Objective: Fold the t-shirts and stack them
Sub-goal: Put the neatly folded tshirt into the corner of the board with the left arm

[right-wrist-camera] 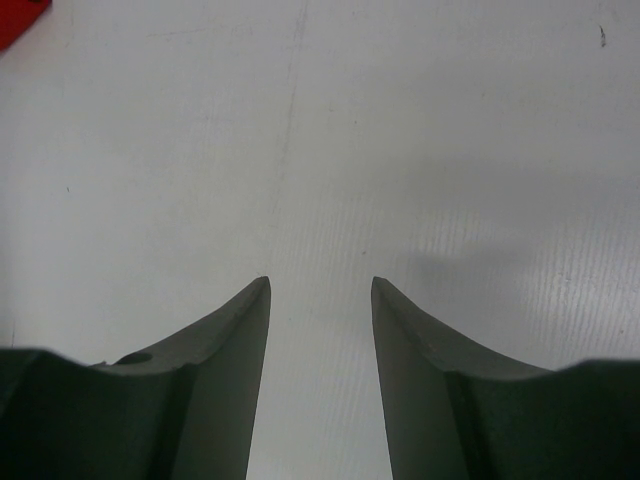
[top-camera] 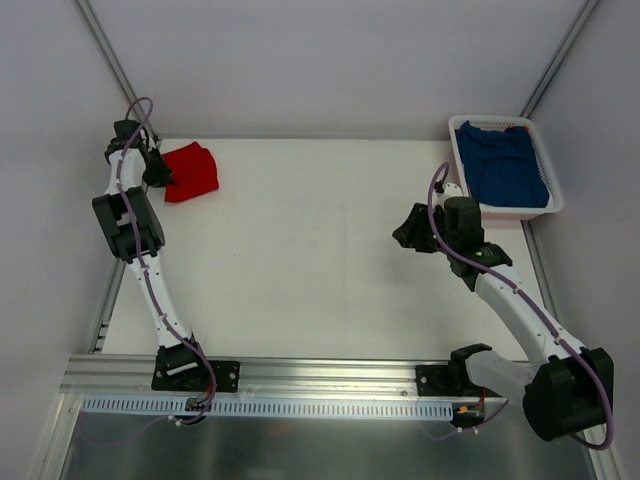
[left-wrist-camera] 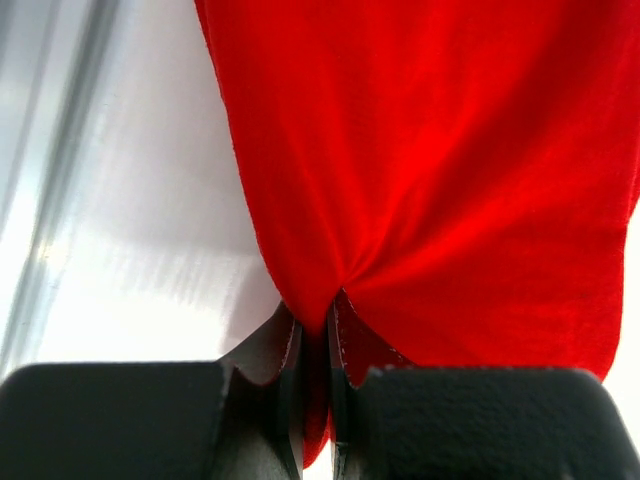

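The red t-shirt (top-camera: 192, 171) lies folded at the table's far left corner. My left gripper (top-camera: 158, 172) is at its left edge, shut on a pinch of the red cloth (left-wrist-camera: 430, 170), which bunches between the jaws of the left gripper (left-wrist-camera: 316, 312). The blue t-shirt (top-camera: 506, 165) lies crumpled inside the white basket (top-camera: 465, 170) at the far right. My right gripper (top-camera: 406, 237) hovers over bare table left of the basket, open and holding nothing; the right gripper (right-wrist-camera: 320, 285) shows only white table between its fingers. A red corner (right-wrist-camera: 18, 18) shows at that view's upper left.
Grey walls close in on the left, back and right of the table (top-camera: 320, 250). A metal rail (top-camera: 300, 375) runs along the near edge, where both arm bases are bolted. The left arm (top-camera: 135, 225) stretches along the table's left edge.
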`<state>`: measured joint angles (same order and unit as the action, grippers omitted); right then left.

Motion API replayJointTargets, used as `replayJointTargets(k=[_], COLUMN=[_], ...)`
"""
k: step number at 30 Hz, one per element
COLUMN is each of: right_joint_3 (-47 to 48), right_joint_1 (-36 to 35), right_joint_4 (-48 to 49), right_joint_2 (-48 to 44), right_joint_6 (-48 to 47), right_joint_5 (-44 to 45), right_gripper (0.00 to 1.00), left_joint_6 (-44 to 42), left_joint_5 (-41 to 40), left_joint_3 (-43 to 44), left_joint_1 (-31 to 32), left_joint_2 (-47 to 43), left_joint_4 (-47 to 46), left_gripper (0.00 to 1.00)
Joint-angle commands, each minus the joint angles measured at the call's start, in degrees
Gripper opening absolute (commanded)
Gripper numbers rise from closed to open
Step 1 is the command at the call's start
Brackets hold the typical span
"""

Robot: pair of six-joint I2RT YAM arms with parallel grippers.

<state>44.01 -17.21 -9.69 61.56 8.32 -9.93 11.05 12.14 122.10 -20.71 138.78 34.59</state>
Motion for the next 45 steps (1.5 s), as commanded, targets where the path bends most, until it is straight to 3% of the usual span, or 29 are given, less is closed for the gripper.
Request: replayJointTargets(k=[1,7,8,11,12,14,15,17,28,40,45], right_joint_3=[-0.3,-0.4,-0.5,-0.7,-0.7,-0.7,-0.8,-0.8,-1.6,-0.9,0.0], right_joint_1=[0.4,0.5,0.5,0.4,0.4,0.6,0.6,0.5,0.6,0.5,0.5], right_joint_4=[2.0,2.0,2.0,2.0,2.0,2.0,2.0,2.0,3.8,3.5,1.6], right_joint_2=[0.0,-0.1,-0.2,-0.5,-0.5,-0.6,-0.5,-0.4,0.7,0.8,2.2], right_joint_6=[-0.4,-0.3,-0.3,-0.2,-0.2,-0.2,-0.3,-0.2,0.3,-0.2,-0.8], right_joint_5=[-1.2,-1.6,-1.5,-1.6,-1.6,-1.7,-1.8,-1.9,-2.9,-2.3,-2.6], right_gripper=[0.48,0.48,0.48,0.48,0.48,0.48,0.48,0.48,0.48,0.49,0.56], left_joint_6=[-5.2,-5.6,-5.6,-5.5,-5.3,-5.2,-5.2,-5.1,-3.4,-0.9,0.5], left_joint_5=[-5.0,-5.8,-6.1,-7.6,-7.7,-7.5,-7.5,-7.7,-11.6,-13.1,-12.6], left_joint_3=[3.3,5.6,5.7,5.8,5.8,5.8,5.8,5.7,-3.2,-17.2,-22.7], left_joint_1=[-0.7,-0.9,-0.9,-0.9,-0.9,-0.9,-0.9,-0.7,0.3,2.2,4.7], left_joint_2=[0.4,1.3,1.4,1.4,1.4,1.4,1.3,1.2,-6.1,-28.9,-36.9], left_joint_4=[1.9,2.2,2.2,2.2,2.3,2.3,2.3,2.3,2.2,2.3,2.6], left_gripper=[0.0,0.0,0.05,0.3,0.47,0.63,0.83,0.98,0.99,0.99,0.99])
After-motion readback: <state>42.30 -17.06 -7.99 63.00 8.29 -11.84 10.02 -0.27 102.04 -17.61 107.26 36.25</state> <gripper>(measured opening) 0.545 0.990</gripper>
